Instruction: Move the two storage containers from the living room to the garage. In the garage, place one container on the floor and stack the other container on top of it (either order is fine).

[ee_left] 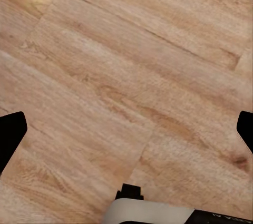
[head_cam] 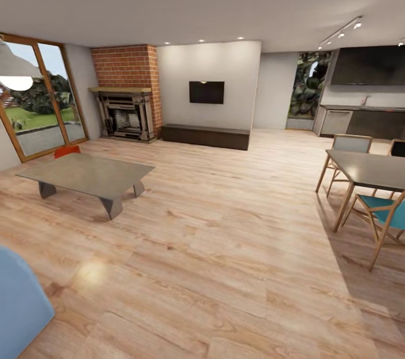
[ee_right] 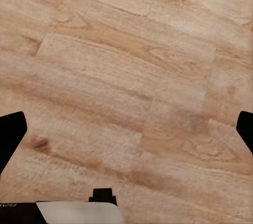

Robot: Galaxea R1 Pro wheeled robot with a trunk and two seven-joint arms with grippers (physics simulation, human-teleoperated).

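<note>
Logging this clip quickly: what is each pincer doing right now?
Left pincer: open, holding nothing, over the wood floor.
Right pincer: open, holding nothing, over the same floor.

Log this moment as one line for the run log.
place: living room | seen: red-orange container behind coffee table | left gripper: jaws open, empty, over wood floor | right gripper: same

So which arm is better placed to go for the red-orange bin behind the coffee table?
Left, marginally. The storage container peeks out beyond the coffee table, on the robot's left side. Both the left claw and right claw hang open over bare wood floor, so the base must drive closer first.
</note>
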